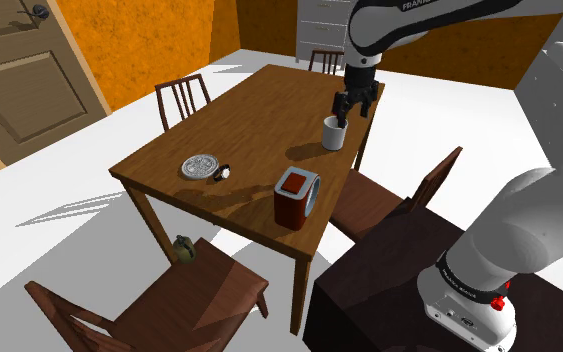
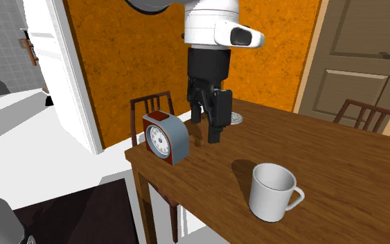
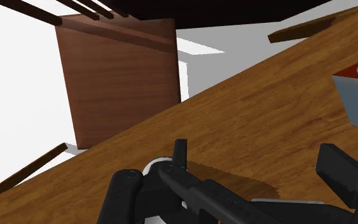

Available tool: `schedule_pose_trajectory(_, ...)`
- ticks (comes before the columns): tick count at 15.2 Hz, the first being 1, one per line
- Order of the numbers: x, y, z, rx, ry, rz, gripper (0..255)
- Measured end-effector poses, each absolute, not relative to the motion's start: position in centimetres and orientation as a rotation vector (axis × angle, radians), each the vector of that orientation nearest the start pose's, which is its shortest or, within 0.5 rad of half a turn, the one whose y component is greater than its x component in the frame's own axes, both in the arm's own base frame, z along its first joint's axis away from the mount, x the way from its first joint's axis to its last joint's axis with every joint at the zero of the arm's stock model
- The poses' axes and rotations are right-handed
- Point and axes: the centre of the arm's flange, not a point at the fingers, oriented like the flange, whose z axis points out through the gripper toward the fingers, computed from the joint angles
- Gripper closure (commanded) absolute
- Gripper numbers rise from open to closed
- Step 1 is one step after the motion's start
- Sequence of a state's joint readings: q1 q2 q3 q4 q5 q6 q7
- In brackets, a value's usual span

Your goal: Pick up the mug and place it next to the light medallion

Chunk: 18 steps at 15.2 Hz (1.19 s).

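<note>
While the dark box stand (image 1: 389,275) sat nearest, at the lower right of the shoulder view, a brown wooden chair (image 1: 194,295) stood at the lower left with a small green rounded object (image 1: 184,250) on its seat. Just beyond them stood a brown wooden table (image 1: 259,110). On its near edge, at frame centre, was a red box-shaped clock with a grey rim (image 1: 297,196). Left of it, a flat round silver medallion (image 1: 200,166) lay with a small black-and-white object (image 1: 223,172) just beside it. Farther back, right of centre, a plain white mug (image 1: 335,133) stood upright on the table, well apart from the medallion. An all-black two-finger gripper (image 1: 356,108) hung just above the mug, its fingers spread apart and clasping nothing. In the second exterior view the mug sat at lower right, handle pointing right, and the gripper hovered over the table at upper centre, clear of the mug. Beyond the table were orange walls and, at the shoulder view's upper left, a tan panelled door (image 1: 19,70).
</note>
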State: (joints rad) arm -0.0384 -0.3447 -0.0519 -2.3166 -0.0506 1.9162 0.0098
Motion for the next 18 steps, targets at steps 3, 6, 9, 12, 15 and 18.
schedule_pose_trajectory(3,46.7,-5.6,45.2,-3.174,0.146,0.076,0)
schedule_pose_trajectory(6,49.7,-6.7,43.1,-3.182,0.168,0.062,0)
schedule_pose_trajectory(9,52.9,-7.8,40.9,-3.190,0.190,0.046,0)
schedule_pose_trajectory(12,55.6,-9.0,39.3,-3.198,0.212,0.034,0)
schedule_pose_trajectory(15,56.2,-9.3,37.8,-3.199,0.217,0.031,0)
schedule_pose_trajectory(18,56.3,-9.3,36.2,-3.200,0.217,0.030,0)
